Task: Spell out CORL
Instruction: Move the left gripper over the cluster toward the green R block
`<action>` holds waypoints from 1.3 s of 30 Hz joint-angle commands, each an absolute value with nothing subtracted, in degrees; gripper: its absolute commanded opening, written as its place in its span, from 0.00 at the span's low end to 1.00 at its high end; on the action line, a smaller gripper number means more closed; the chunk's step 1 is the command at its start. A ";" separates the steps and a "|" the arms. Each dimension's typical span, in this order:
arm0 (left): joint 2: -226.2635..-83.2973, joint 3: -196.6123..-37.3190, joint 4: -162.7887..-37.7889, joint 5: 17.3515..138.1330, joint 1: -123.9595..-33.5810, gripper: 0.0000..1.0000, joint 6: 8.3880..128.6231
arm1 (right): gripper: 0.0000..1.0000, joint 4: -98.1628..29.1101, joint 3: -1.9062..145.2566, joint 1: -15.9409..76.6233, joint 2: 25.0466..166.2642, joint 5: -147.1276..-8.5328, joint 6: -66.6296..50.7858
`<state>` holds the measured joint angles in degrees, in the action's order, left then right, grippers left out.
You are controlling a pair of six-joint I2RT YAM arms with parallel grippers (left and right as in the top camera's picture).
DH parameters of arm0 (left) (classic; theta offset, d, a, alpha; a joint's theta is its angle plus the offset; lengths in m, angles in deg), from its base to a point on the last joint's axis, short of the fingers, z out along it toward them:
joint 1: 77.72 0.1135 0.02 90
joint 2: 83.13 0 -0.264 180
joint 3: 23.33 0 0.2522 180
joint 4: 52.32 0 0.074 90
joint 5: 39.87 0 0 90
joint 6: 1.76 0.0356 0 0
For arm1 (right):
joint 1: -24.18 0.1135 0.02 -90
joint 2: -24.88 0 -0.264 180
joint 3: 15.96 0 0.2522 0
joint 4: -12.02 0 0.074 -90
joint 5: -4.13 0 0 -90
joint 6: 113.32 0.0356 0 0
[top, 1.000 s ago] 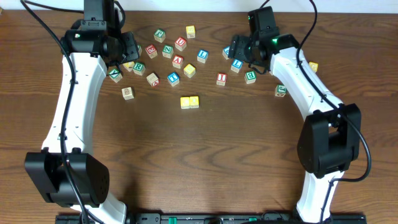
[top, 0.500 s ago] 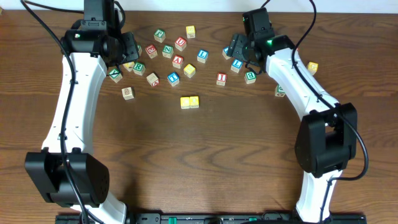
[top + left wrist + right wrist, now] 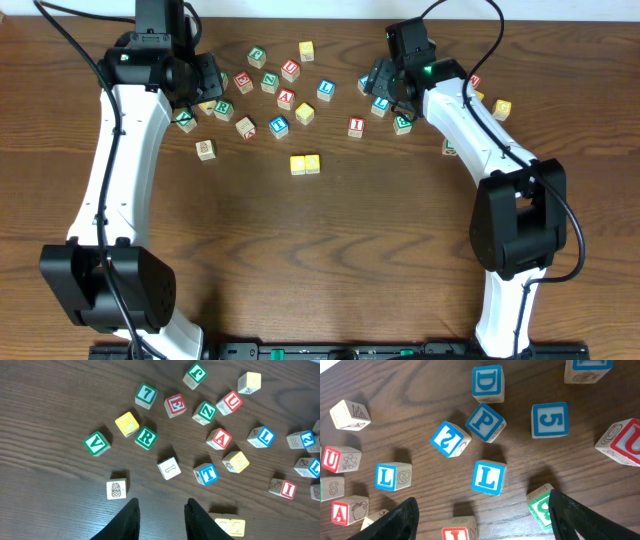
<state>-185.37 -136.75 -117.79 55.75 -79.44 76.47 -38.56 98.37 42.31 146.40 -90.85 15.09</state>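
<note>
CORL: yellow pair (image 3: 305, 164) sits side by side mid-tabletop (image 3: 330, 260), starting the row. Green R (image 3: 146, 437) lies loose ahead of left fingers (image 3: 131, 520), narrowly parted, empty. Right fingers (image 3: 402, 522), spread wide and empty, frame blue L (image 3: 489, 477), probably for pickup.

A dark brown wooden table (image 3: 330, 250) carries many small wooden alphabet cubes (image 3: 278, 127), scattered loosely across its far half. Two yellow-faced cubes (image 3: 305, 164) sit touching side by side, just clear of the scatter.

Bright even light, soft short shadows, sharp focus, edges perhaps warped
</note>
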 commanded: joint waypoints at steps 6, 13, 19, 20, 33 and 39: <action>-187.64 -135.76 -114.70 55.40 -80.57 0.30 78.79 | 0.82 -38.82 99.03 42.61 146.83 -91.94 15.49; -194.88 -135.76 -108.78 55.43 -80.97 0.40 82.55 | 0.84 -41.20 99.03 42.61 146.83 -91.52 15.33; -200.78 -135.76 -108.36 55.40 -80.97 0.41 86.55 | 0.87 -43.08 99.05 42.61 146.81 -91.55 13.21; -201.52 -135.76 -108.32 55.40 -80.97 0.41 86.92 | 0.87 -43.17 99.05 42.61 146.72 -91.55 13.21; -205.59 -135.76 -103.86 52.74 -80.88 0.50 91.23 | 0.90 -44.98 99.05 42.66 140.91 -91.74 7.82; -207.69 -135.76 -102.84 52.41 -80.75 0.51 91.23 | 0.90 -47.48 99.05 42.66 136.10 -93.36 6.33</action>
<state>-205.63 -136.11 -103.03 53.72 -80.99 90.22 -46.93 98.37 42.31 139.99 -91.26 8.12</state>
